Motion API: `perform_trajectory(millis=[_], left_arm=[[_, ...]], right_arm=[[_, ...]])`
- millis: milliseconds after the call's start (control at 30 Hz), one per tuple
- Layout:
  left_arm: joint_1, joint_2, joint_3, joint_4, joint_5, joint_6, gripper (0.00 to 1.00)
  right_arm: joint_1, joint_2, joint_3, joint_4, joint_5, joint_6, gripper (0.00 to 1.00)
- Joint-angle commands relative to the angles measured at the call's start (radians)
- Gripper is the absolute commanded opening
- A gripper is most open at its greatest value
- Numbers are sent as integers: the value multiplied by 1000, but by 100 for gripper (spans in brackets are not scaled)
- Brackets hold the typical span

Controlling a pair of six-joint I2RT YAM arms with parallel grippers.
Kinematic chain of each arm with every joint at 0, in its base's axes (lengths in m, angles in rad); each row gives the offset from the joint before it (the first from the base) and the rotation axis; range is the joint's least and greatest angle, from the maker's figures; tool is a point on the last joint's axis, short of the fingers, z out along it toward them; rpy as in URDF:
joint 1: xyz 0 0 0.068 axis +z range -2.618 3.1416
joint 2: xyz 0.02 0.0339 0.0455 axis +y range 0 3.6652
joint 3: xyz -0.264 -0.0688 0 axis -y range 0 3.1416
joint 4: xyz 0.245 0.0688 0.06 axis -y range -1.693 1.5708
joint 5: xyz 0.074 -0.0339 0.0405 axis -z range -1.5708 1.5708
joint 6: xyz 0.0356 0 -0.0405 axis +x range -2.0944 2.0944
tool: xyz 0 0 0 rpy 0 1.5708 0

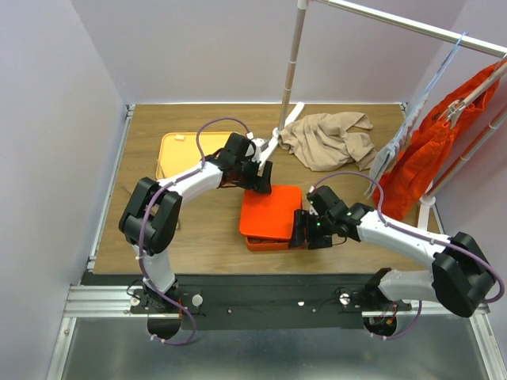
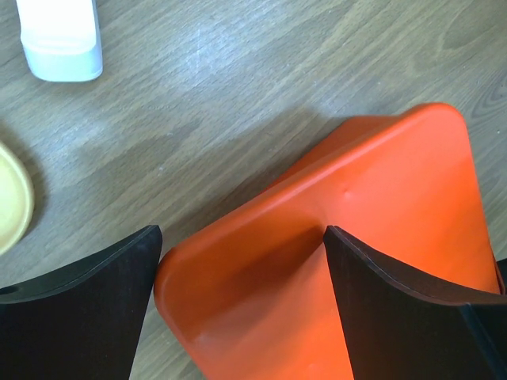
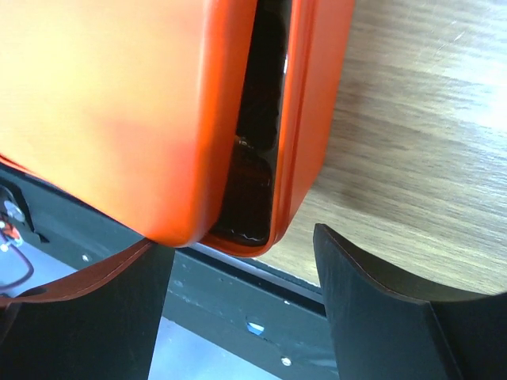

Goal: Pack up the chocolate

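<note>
Left gripper [image 2: 242, 231] jaws wide open astride the orange lid [image 2: 380, 198] corner. Right gripper [image 3: 238, 239] jaws wide open at the box [image 3: 307, 119] gap. Chocolate hidden.

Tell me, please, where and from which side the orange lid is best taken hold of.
Take the orange lid by its rounded far-left corner, coming down from the far side, where the left hand straddles it. It probably sits loose: a gap shows between it and the base, leaving the rim free to pinch.
</note>
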Motion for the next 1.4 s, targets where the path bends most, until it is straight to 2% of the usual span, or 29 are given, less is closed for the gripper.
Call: perform_trajectory(millis=[0,233,467,1033,1367], left_arm=[[-15,-61,-43,-36,61,-10,92],[-17,-81,-80,-20,67,-29,92],[-25,-92,-89,-8,79,-39,92],[-57,-135,-88,-16,71,-64,92],[-57,-132,-75,-40,81,-38,92]], right_arm=[[-4,42,56,80,146,55,78],[-3,21,79,90,145,37,79],[-3,-45,68,87,127,23,89],[-4,-43,84,88,102,17,89],[-4,-31,104,64,183,55,89]])
